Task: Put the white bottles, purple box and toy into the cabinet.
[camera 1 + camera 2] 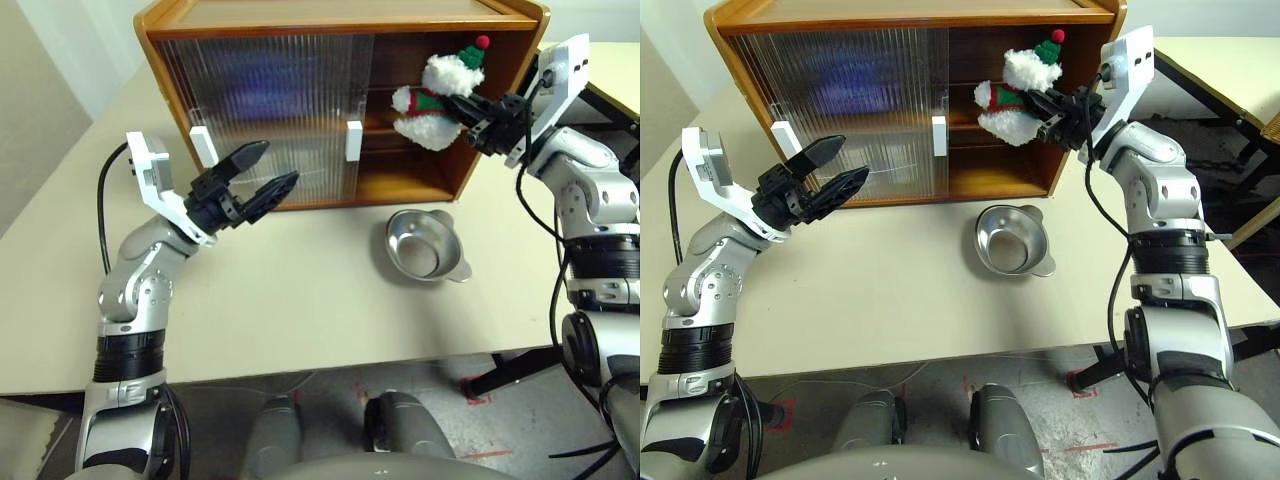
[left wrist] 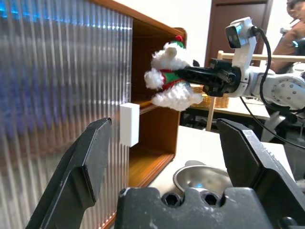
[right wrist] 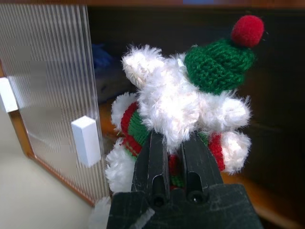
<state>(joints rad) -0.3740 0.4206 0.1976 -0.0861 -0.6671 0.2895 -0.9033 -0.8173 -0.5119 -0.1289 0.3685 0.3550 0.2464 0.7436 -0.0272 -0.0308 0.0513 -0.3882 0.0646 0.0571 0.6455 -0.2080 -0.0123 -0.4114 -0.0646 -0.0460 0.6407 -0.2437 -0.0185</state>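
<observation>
The right gripper (image 1: 470, 118) has its two black fingers clenched on the small white plush bear toy in a red-and-green sweater (image 1: 432, 100), which hangs off their tips at the open side of the orange-brown wooden cabinet with ribbed translucent doors (image 1: 330, 25). The left gripper (image 1: 262, 175) has its fingers spread wide and empty, tips near the doors' white rectangular handles (image 1: 354, 140). A shiny round steel bowl (image 1: 428, 246) sits on the pale table (image 1: 300, 300) below the right fingers.

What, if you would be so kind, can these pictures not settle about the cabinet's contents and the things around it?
- Behind the ribbed doors of the cabinet: blue and purple smears in both eye views; the ribbing blurs their shapes.
- Dark shelf behind the toy in the right wrist view: a blue patch, shadowed and half hidden by the plush.
- Steel bowl in the left wrist view: partly covered by the left pincer.
- Where the right pincer meets the toy: buried in fur.
</observation>
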